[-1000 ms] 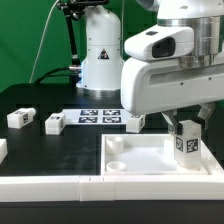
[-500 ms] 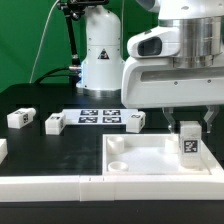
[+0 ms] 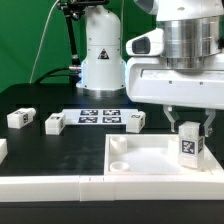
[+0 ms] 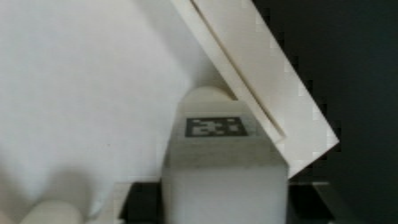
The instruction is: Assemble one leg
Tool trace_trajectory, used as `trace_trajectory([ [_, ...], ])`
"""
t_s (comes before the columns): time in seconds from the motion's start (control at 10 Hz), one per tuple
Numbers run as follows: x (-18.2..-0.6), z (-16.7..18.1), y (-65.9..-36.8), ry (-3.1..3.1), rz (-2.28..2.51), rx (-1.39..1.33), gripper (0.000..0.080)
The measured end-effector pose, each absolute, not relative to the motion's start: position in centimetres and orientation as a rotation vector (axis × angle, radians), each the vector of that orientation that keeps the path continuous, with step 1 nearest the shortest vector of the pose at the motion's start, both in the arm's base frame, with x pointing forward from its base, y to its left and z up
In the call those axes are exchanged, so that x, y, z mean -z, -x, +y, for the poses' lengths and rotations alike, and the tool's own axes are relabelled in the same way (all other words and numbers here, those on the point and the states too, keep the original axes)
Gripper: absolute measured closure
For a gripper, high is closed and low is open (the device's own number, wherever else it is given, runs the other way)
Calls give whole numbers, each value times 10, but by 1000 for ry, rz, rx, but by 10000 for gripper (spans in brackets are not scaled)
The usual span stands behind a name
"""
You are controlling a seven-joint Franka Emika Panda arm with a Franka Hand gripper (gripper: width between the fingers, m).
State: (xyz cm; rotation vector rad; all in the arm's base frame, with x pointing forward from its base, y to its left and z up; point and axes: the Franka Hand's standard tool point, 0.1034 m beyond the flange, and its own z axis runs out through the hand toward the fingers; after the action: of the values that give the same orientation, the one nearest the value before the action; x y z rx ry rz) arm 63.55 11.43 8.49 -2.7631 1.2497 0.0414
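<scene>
- At the exterior view's left edge, a white part (image 3: 2, 150) is cut off by the frame where it lies on the black tabletop (image 3: 60, 145); what it is cannot be told.
- Further back on that side, a leftmost block (image 3: 18, 117) and a second block (image 3: 54, 122) are seen lying near each other but apart. Each is small, white and tagged.
- Along the front, a long white rail (image 3: 45, 186) is laid across the tabletop.
- The marker board (image 3: 100, 117) is seen lying flat near the middle, in front of the white robot base (image 3: 100, 55).
- A third block (image 3: 135, 121) is placed just beside the marker board's right end.
- The exterior view's right half is taken up by the large white square tray (image 3: 150, 152), and a round hole (image 3: 117, 165) is seen in its near left corner.
- Over the tray's near right corner, the leg (image 3: 188, 148) is held upright with its tag turned toward the camera. The jaws of the gripper (image 3: 189, 128) are closed on its upper part from both sides.
- In the wrist view, the leg (image 4: 222, 170) is seen from above with its tag (image 4: 217, 127) on one side, close against the tray's raised rim (image 4: 267, 90) where two walls meet.
- Whether the leg's lower end touches the tray cannot be told.
</scene>
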Motion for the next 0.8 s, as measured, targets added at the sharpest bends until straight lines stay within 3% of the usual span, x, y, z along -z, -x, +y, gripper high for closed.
trace_trajectory([
  [0.4,-84,116,-635,2520,1670,-97,509],
  [0.5,-84,116,-635,2528,1656,-97,433],
  [0.6,-84,117,-635,2559,1604,-94,433],
  [0.8,-84,126,-633,2584,1563,-95,180],
])
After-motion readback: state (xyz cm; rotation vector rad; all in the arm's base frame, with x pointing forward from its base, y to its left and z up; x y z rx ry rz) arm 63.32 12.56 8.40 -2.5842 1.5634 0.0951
